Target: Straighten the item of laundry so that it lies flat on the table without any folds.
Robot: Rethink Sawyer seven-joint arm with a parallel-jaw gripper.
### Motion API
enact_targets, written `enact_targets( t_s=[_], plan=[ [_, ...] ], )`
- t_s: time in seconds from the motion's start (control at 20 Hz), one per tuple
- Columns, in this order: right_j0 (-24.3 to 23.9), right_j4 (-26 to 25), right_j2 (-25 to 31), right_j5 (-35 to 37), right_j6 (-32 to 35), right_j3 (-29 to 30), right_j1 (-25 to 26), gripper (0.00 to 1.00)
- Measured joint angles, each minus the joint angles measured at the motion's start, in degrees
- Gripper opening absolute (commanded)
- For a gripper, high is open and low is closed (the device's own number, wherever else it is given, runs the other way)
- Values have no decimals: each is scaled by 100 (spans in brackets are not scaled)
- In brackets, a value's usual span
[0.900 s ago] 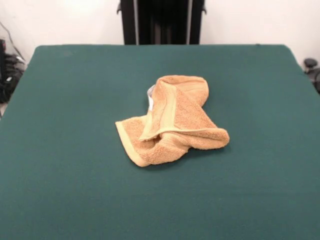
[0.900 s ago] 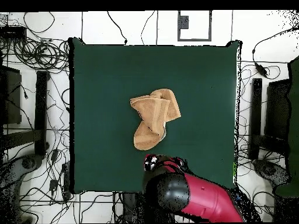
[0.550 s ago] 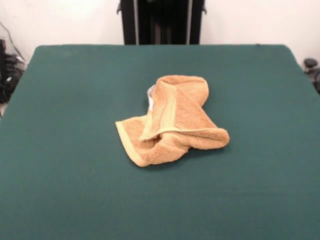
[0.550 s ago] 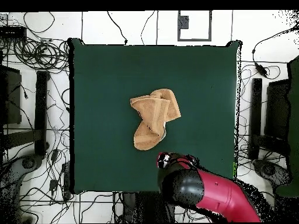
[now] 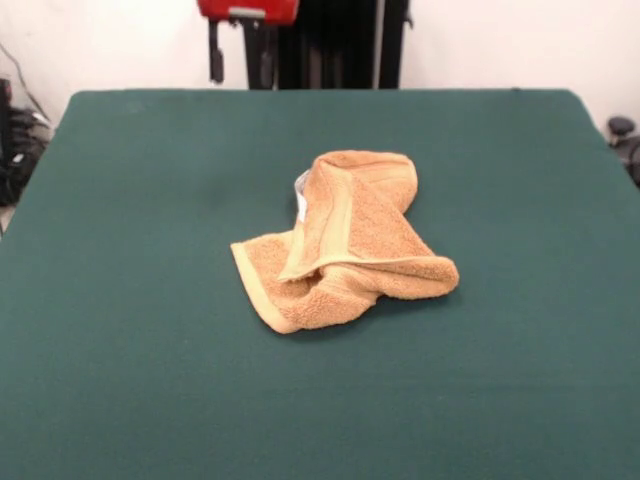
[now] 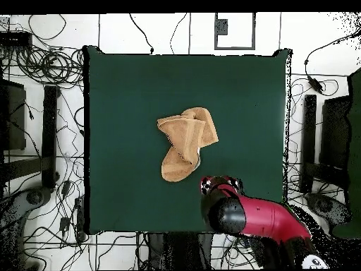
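Note:
The item of laundry (image 5: 350, 235), an orange-tan terry towel, lies crumpled near the middle of the table (image 5: 130, 330). It is folded over itself, its woven border band runs across the top, and a bit of white label (image 5: 300, 192) peeks out at its far left. From overhead the towel (image 6: 186, 141) is a bunched shape on the green table (image 6: 120, 92). My gripper (image 5: 240, 62) hangs open above the table's far edge, well apart from the towel and holding nothing. Overhead, the gripper (image 6: 221, 185) sits just off the towel's lower right end.
The red and black arm (image 6: 261, 219) reaches over the table's bottom right corner in the overhead view. Cables and dark equipment (image 6: 42, 134) lie on the floor all round the table. A black stand (image 5: 340, 45) rises behind the far edge.
The gripper has come into the front view at the top edge. Overhead, the arm has swung right and a little further onto the table. The towel has not moved.

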Motion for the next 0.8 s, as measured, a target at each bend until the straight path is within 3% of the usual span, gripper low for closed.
enact_targets(
  t_s=[0.35, 0.8],
  plan=[
    [-87, -83, 173, -204, 0, -10, 463, 100],
    [980, 12, -172, -914, 1, -37, 716, 100]
  ],
)
